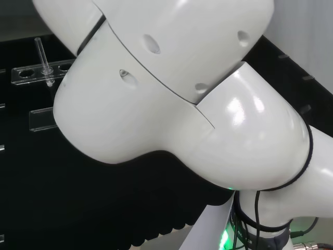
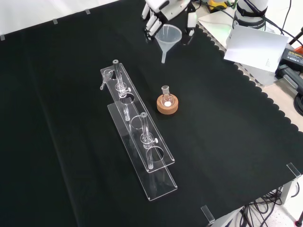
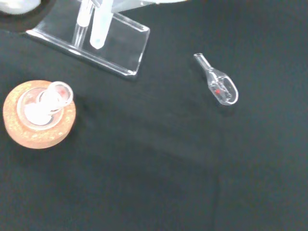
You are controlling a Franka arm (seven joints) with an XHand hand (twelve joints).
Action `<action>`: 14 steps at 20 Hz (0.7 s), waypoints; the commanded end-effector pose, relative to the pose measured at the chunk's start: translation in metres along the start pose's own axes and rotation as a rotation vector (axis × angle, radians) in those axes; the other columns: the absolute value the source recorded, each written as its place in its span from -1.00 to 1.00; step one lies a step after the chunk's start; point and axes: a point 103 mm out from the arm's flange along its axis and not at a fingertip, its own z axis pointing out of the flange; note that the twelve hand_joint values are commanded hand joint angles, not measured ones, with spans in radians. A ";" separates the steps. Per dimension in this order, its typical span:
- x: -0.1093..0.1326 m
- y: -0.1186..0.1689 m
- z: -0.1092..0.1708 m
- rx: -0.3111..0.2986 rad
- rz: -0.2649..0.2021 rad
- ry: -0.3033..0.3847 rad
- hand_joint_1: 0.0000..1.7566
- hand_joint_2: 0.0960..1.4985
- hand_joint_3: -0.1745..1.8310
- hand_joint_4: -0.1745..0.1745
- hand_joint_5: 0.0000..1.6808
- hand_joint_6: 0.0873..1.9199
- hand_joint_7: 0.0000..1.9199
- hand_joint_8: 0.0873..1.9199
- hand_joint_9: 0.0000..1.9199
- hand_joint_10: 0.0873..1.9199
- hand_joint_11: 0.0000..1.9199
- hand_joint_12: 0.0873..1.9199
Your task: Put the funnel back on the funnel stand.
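Funnel in the hand, above black cloth

In the head view the arm's big white links cover most of the bench, so the clear acrylic funnel stand shows just its left end before it passes behind them. In the front view the black and white hand is cut off by the top edge; its fingers reach down around the rim of the clear plastic funnel, and whether they touch it cannot be told. In the wrist view the stand's upper part runs off the picture, and the contents of the small clear glass flask on the cork ring are too blurred to make out
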 end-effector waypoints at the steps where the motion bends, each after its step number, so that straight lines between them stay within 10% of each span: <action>1: -0.014 -0.004 -0.011 0.002 0.044 0.014 -0.12 0.01 -0.31 0.19 0.06 -0.33 -0.04 -0.42 0.36 -0.79 -0.13 0.20; 14: -0.060 0.043 -0.047 -0.026 0.073 0.103 -0.12 0.01 -0.31 0.21 0.07 -0.32 -0.04 -0.42 0.35 -0.79 -0.13 0.20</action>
